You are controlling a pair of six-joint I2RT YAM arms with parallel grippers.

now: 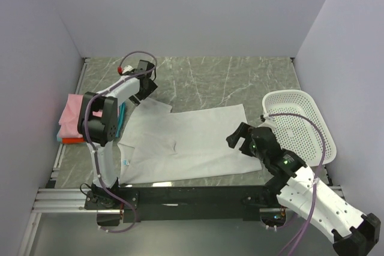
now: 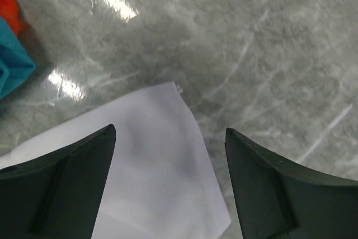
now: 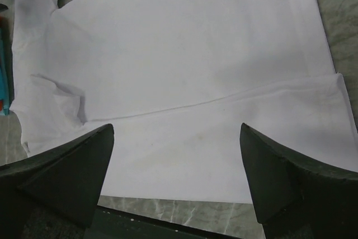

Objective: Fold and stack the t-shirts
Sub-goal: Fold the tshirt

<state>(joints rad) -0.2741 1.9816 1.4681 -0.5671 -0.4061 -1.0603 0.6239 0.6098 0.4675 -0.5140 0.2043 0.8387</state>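
Found right gripper [image 3: 176,130] spread wide by the hem, left gripper [image 2: 170,138] likewise over a sleeve corner of the white t-shirt [image 1: 192,142] lying flat on the table [image 1: 240,82]; judged it light, limp, best pinched at edges.

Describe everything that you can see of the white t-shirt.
The white t-shirt lies flat on the grey marbled table, neck to the left. It looks like thin, soft, plain cloth, with a small blue neck label. Its near long side is folded over the body. The open left gripper hangs over the far sleeve corner, the open right gripper over the folded strip; neither grips it.
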